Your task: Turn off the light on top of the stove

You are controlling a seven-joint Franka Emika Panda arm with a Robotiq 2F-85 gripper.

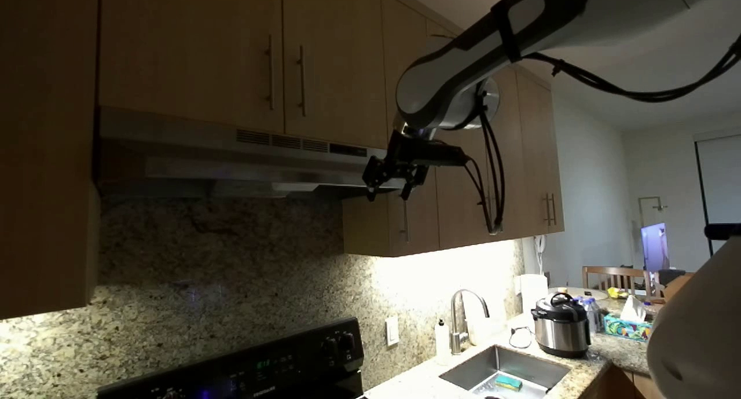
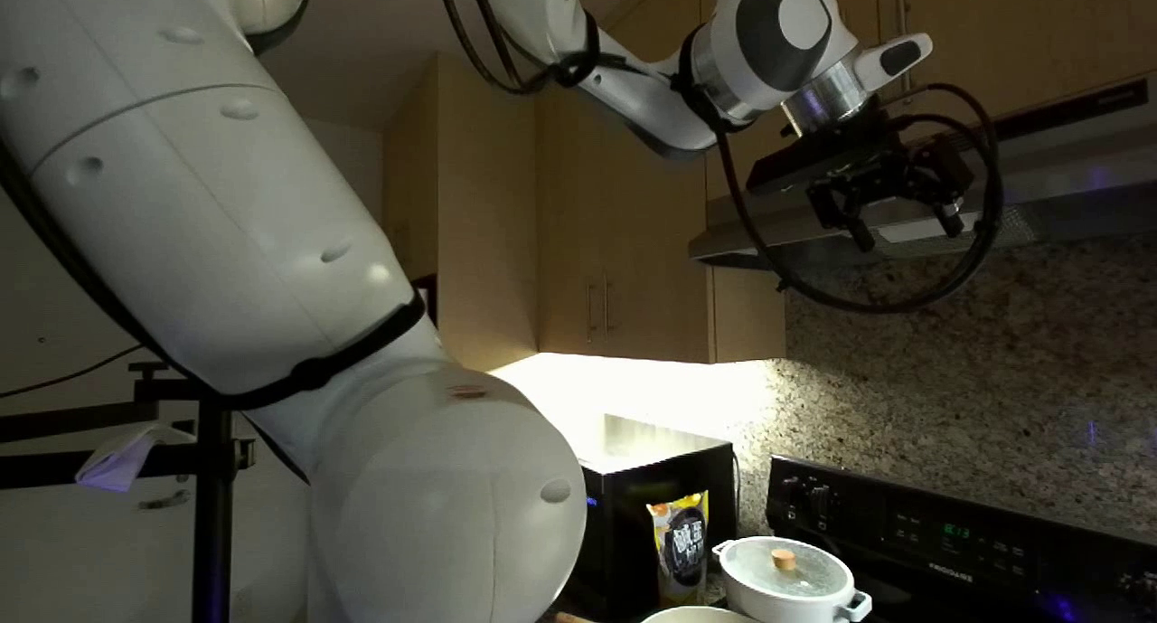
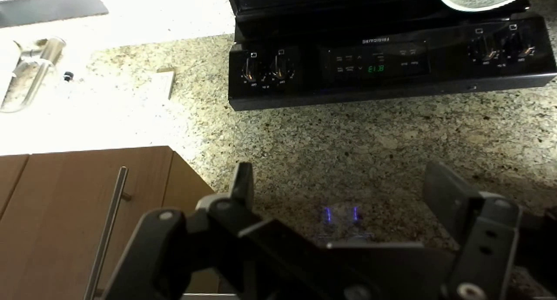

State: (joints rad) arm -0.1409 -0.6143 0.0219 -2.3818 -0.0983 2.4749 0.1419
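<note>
Wrist view: the jaws stand parted, the black stove (image 3: 378, 54) beyond.

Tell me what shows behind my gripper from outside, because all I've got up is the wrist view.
Observer: In an exterior view, the right-hand end of a range hood shows behind the gripper; whether they touch, I can't tell.
Operator: Okay. Is anything fitted on the hood's underside?
Observer: Yes, a pale panel, probably the light the task means; I see no obvious glow from it.
</note>
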